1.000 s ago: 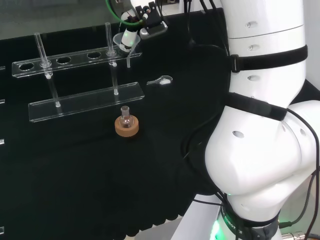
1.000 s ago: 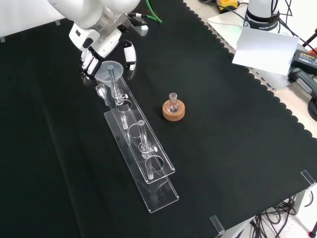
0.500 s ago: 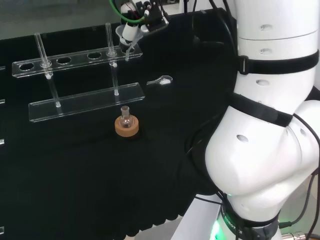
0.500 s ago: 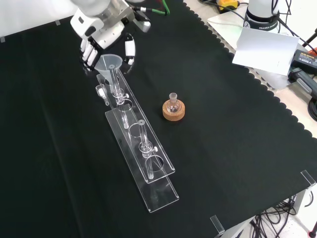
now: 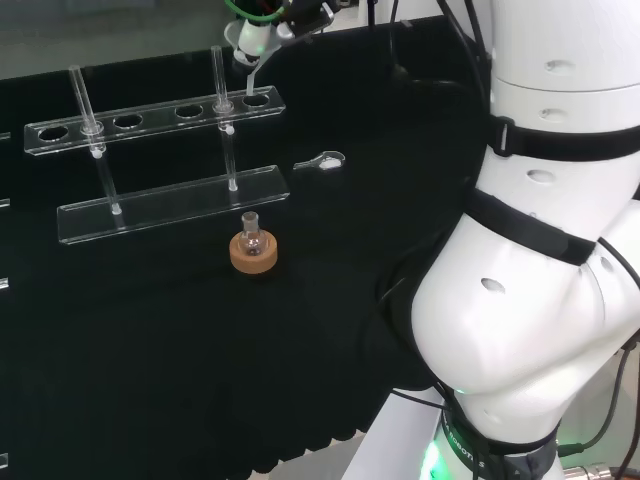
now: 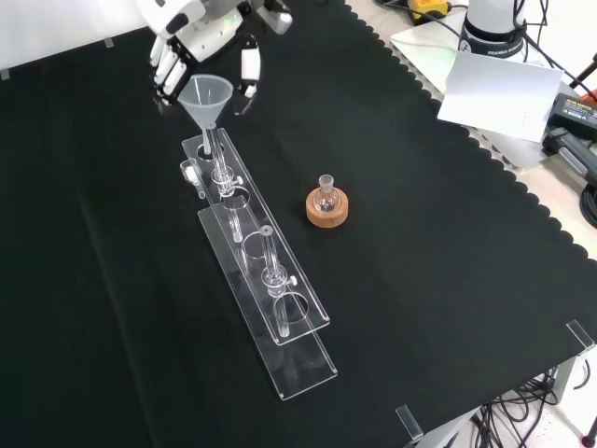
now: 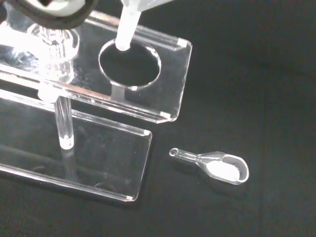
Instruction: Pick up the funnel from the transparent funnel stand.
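The clear funnel hangs over the far end of the transparent stand, with my hand shut on its cone, fingers on one side and thumb on the other. In the head view the hand is at the top edge, and the funnel points its stem down at the end hole of the stand. The wrist view has the stem with its tip just over the rim of that hole.
A small flask on a cork ring stands on the cloth right of the stand in the front view. A little glass scoop lies by the stand's end. Two thin posts rise from the stand.
The hand has risen with the funnel, drawing its stem up out of the stand's end hole. The stand, flask and scoop have not moved.
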Robot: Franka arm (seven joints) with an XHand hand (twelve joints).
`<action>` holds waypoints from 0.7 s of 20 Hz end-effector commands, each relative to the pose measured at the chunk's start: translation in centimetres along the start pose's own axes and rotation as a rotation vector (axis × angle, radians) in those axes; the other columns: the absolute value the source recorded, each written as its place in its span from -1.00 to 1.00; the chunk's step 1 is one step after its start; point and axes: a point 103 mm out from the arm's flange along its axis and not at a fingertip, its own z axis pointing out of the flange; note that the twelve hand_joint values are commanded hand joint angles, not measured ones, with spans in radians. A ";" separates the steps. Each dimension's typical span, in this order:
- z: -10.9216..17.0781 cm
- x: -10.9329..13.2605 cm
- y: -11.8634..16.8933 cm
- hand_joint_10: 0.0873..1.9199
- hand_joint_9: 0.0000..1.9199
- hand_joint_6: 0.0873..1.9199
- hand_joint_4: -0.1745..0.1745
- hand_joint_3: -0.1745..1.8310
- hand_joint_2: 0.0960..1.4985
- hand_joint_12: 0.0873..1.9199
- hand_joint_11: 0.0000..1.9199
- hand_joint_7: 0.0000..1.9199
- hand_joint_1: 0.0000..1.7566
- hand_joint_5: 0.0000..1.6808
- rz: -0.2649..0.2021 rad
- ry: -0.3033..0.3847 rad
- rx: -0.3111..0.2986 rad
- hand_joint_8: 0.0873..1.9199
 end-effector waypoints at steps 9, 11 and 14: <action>-2.0 0.4 -9.3 -0.56 -0.17 -0.40 0.03 -0.28 0.01 0.23 -0.32 -0.53 -0.02 -0.16 0.110 -0.083 -0.005 -0.37; -1.5 0.5 -10.4 -0.56 -0.16 -0.39 0.03 -0.28 0.01 0.23 -0.32 -0.53 -0.02 -0.15 0.123 -0.083 0.002 -0.37; -0.7 0.5 -11.8 -0.56 -0.16 -0.39 0.02 -0.28 0.01 0.22 -0.32 -0.54 -0.02 -0.15 0.149 -0.078 0.020 -0.37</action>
